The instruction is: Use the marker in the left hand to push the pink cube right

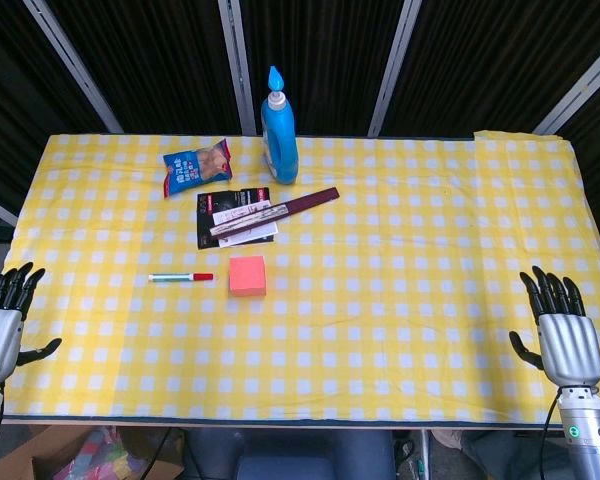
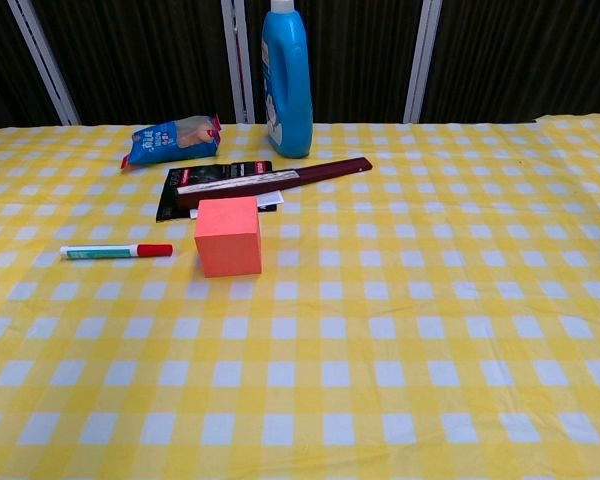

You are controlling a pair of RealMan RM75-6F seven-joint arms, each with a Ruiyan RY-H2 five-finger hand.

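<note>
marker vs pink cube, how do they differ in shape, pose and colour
The marker is a thin white stick with a red cap; the pink cube is a blocky, single-coloured solid. The marker lies flat on its side, its cap pointing toward the pink cube, while the pink cube sits squarely on one face and stands taller. Both rest on the checked tablecloth, apart from each other, and neither hand touches them.

Head view: high above the near edge, tilted steeply down, taking in the whole yellow-and-white checked cloth worktop (image 1: 400, 260) out to the dark slatted wall behind. Chest view: lower and closer, aimed nearly level across the cloth toward that wall. Shared between both: the pink foam cube (image 1: 247, 275) (image 2: 228, 236), the red-capped white marker (image 1: 180, 277) (image 2: 116, 251), the tall blue plastic bottle (image 1: 279, 128) (image 2: 287, 80).
</note>
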